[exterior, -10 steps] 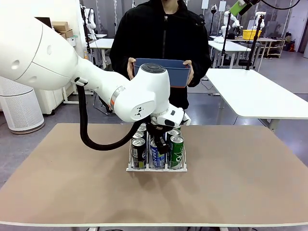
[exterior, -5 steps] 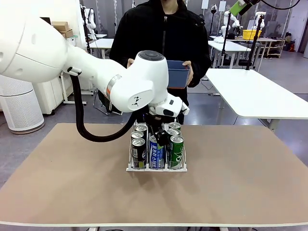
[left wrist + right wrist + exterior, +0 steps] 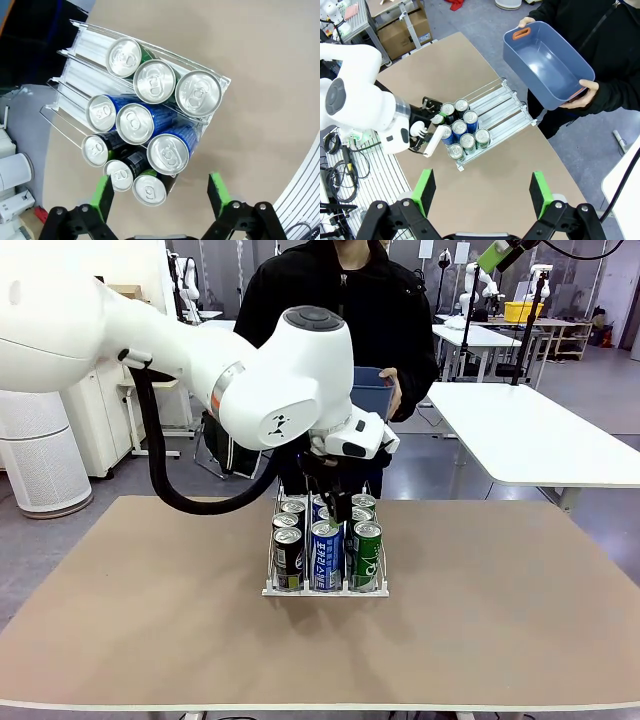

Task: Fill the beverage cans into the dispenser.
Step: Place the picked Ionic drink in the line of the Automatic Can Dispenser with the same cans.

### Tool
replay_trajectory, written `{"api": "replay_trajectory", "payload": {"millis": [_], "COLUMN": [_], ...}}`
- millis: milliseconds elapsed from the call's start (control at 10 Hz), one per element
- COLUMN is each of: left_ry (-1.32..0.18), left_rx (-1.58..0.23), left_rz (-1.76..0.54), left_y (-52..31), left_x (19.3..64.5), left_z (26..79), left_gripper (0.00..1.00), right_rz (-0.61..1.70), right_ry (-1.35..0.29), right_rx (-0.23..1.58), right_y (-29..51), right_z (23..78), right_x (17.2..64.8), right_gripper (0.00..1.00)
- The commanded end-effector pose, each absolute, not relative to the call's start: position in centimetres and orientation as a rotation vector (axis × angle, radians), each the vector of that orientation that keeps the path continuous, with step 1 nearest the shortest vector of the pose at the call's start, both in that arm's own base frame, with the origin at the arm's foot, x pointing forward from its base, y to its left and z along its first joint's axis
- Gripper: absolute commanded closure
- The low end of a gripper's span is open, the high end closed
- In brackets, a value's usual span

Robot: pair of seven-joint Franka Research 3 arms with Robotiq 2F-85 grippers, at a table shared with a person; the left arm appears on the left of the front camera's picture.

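We are hovering our left gripper [image 3: 160,192], fingers spread wide and holding nothing, above the dispenser [image 3: 325,588] in the table's middle. Nine beverage cans [image 3: 134,122] are standing upright in its three lanes, crowded toward the front. Our right gripper [image 3: 481,192] is waiting high, also wide open and empty, while the person is holding the blue tub [image 3: 547,62]

white left arm [image 3: 200,370] reaching over table middle, wrist bent down | black left gripper [image 3: 160,192] empty, green pads apart | black right gripper [image 3: 482,192] high up, pads spread wide, empty
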State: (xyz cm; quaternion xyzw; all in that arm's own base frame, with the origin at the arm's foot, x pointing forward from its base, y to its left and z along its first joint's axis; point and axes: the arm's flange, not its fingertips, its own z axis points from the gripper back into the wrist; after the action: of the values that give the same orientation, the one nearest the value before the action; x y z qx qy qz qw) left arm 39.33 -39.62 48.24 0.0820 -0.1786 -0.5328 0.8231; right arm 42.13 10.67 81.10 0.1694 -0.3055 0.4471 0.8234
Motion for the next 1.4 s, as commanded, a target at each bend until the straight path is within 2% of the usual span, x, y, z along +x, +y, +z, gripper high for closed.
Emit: {"api": "replay_trajectory", "payload": {"millis": [0,100,1200,1300], "left_ry": [-0.423,-0.380,-0.383,-0.393], "left_rx": [0.226,0.174,0.184,0.107], "left_rz": [-1.115,-1.133,-1.133,-1.121], "left_y": [-39.4,-39.6,-39.8,-38.8], "left_x": [37.9,39.3,39.3,38.2], "left_z": [47.8,48.2,48.1,49.4], "left_gripper": [0.00,0.00,0.00,0.00], "right_rz": [0.951,0.951,0.951,0.951], "right_ry": [-0.649,-0.649,-0.649,-0.649], "right_rx": [0.361,0.361,0.361,0.361], "right_y": [10.6,10.6,10.6,10.6], "right_z": [81.1,81.1,81.1,81.1], "right_x": [42.0,42.0,42.0,42.0], "right_gripper": [0.00,0.00,0.00,0.00]}}
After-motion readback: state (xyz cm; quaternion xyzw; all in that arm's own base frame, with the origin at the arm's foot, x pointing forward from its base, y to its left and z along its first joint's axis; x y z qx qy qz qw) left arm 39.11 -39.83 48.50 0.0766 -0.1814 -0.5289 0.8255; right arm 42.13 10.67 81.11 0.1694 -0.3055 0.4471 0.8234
